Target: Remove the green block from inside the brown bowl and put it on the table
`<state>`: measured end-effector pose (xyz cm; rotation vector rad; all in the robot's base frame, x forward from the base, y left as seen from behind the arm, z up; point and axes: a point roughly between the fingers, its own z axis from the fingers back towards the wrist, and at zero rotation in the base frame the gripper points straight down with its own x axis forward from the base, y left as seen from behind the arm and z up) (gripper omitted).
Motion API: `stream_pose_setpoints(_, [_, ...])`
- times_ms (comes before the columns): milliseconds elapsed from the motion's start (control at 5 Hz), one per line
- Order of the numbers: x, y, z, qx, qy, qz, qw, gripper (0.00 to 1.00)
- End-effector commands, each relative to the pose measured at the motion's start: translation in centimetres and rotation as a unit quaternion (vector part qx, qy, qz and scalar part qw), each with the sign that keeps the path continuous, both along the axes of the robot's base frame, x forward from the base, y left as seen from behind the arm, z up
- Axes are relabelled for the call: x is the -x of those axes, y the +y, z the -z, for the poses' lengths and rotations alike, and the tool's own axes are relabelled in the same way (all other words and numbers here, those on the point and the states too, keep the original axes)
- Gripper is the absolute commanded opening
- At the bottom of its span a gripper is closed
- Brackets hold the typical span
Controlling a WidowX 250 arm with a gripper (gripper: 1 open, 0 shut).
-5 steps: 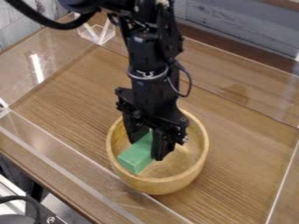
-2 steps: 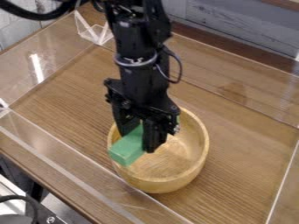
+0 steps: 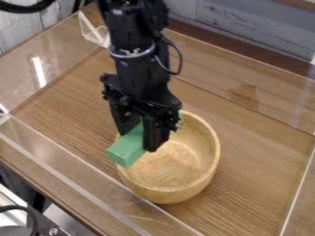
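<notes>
My gripper (image 3: pixel 139 138) points straight down and is shut on the green block (image 3: pixel 124 149). The block hangs tilted from the fingers, its lower end over the left rim of the brown bowl (image 3: pixel 185 175). The light wooden bowl sits on the table (image 3: pixel 246 101) near the front, and its inside shows no other object. The black arm rises from the gripper toward the top of the picture and hides the bowl's far left rim.
Low clear acrylic walls (image 3: pixel 50 175) edge the tabletop at the front and left. A clear angled piece (image 3: pixel 92 32) stands at the back behind the arm. Bare wood lies left and right of the bowl.
The gripper has lifted the green block up out of the bowl's inside and carried it left, so that it now hangs over the left rim. The bowl has stayed in place.
</notes>
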<state>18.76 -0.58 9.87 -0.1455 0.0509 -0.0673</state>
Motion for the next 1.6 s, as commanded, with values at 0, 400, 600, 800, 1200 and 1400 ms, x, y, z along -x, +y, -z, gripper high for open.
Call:
stream_pose_setpoints(0, [-1.0, 0.7, -1.9, 0.000, -0.038, -0.002, 0.9993, 0.00])
stream_pose_setpoints(400, [-0.7, 1.4, -2.4, 0.004, -0.044, -0.009, 0.9990, 0.00])
stream_pose_setpoints(600, [-0.6, 1.8, -2.6, 0.005, -0.048, -0.013, 0.9988, 0.00])
stream_pose_setpoints(800, [-0.5, 2.0, -2.7, 0.005, -0.051, -0.016, 0.9986, 0.00])
stream_pose_setpoints(1200, [-0.3, 2.2, -2.7, 0.002, -0.055, -0.021, 0.9983, 0.00])
stream_pose_setpoints(1400, [-0.1, 2.1, -2.6, 0.001, -0.057, -0.023, 0.9981, 0.00])
